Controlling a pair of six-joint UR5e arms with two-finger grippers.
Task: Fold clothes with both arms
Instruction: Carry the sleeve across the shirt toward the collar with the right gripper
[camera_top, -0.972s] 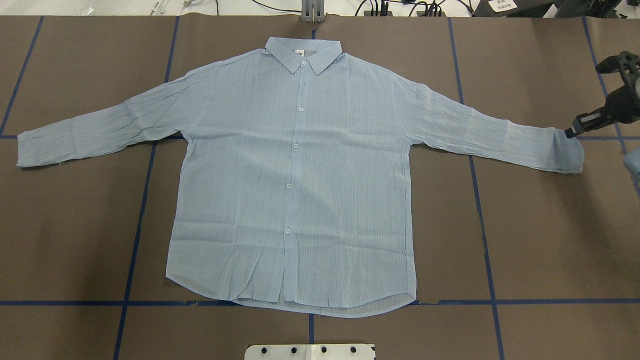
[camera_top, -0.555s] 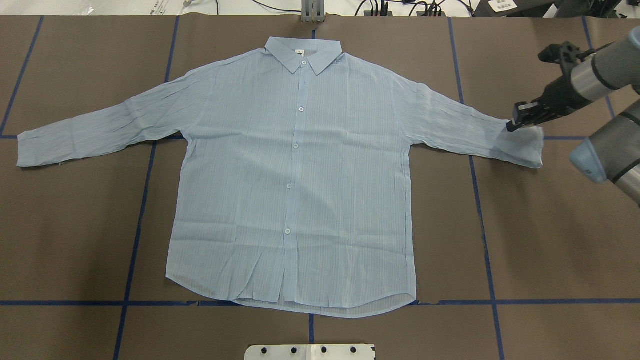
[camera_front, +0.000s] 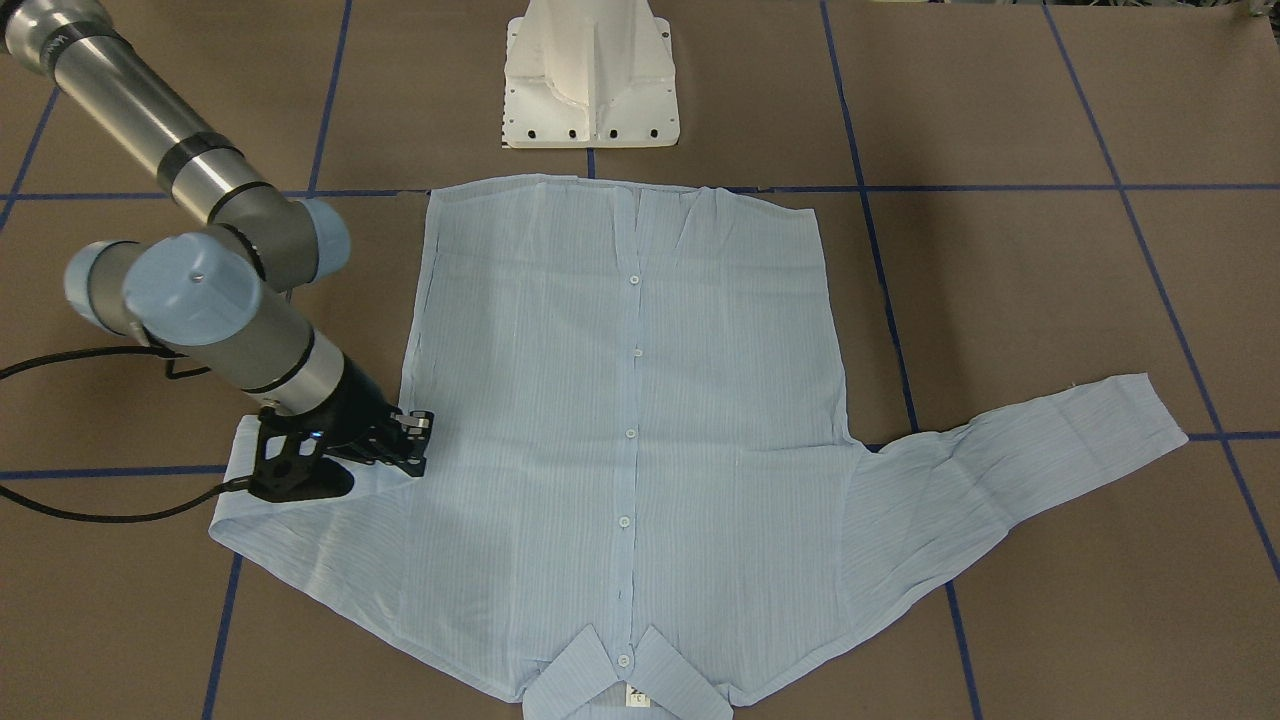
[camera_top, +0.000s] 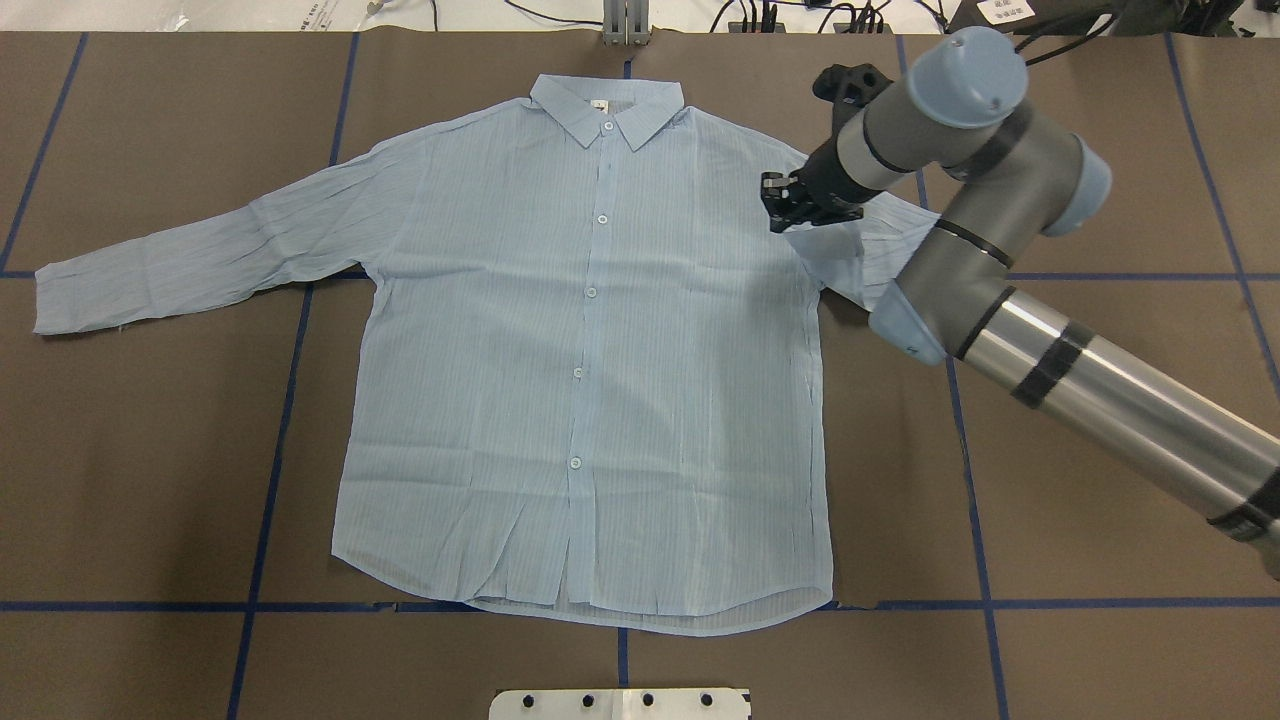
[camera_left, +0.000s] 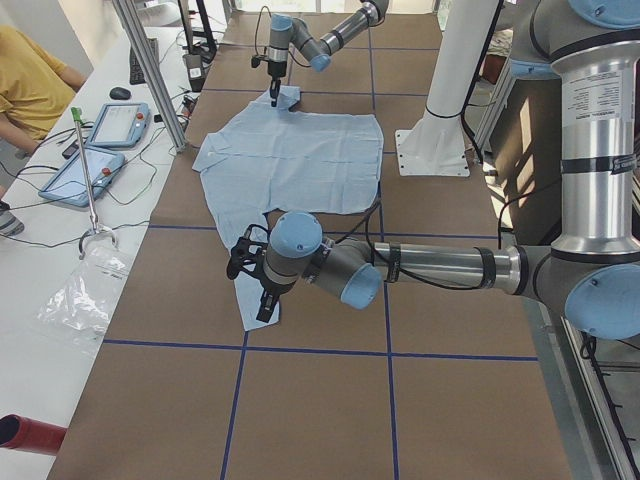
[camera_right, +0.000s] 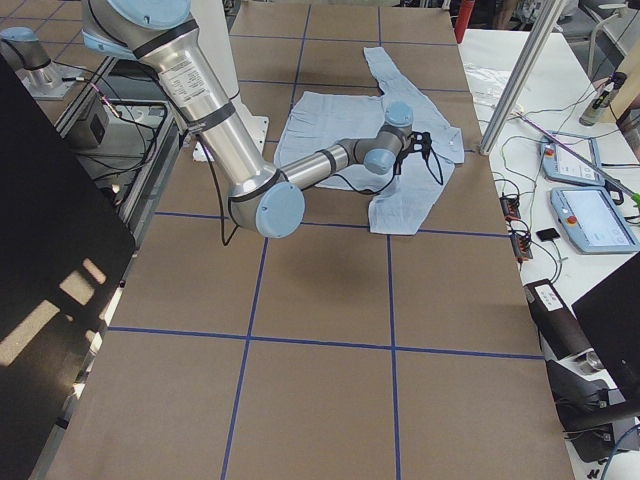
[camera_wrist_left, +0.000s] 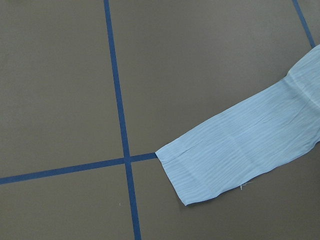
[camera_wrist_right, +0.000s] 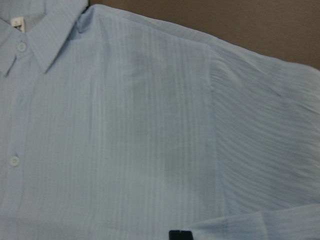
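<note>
The pale-blue striped shirt (camera_top: 590, 400) lay flat and front up on the table (camera_top: 1100, 480). It was buttoned, with its hem nearest the white pedestal base (camera_front: 590, 90) and its collar (camera_top: 605, 105) farthest from the base. The right sleeve (camera_front: 300, 530) was doubled back on itself, so that its end sat over the shirt's shoulder on the robot's right of the base.

The right gripper (camera_top: 782, 218) was there, pressed together and pinching the sleeve end. In the right wrist view one black fingertip (camera_wrist_right: 180, 234) showed at the lower edge against a fold of cloth. The right arm (camera_top: 1100, 400) reached to it slantwise from the base's side of the table.

The left sleeve (camera_top: 200, 250) lay stretched out flat, away from the base to the robot's left. Its cuff (camera_wrist_left: 210, 170) rested beside a crossing of the blue tape lines (camera_wrist_left: 120, 125). The left gripper (camera_left: 264, 305) hung above that cuff at the end of the left arm (camera_left: 440, 268). Whether its fingers were spread or closed could not be told.
</note>
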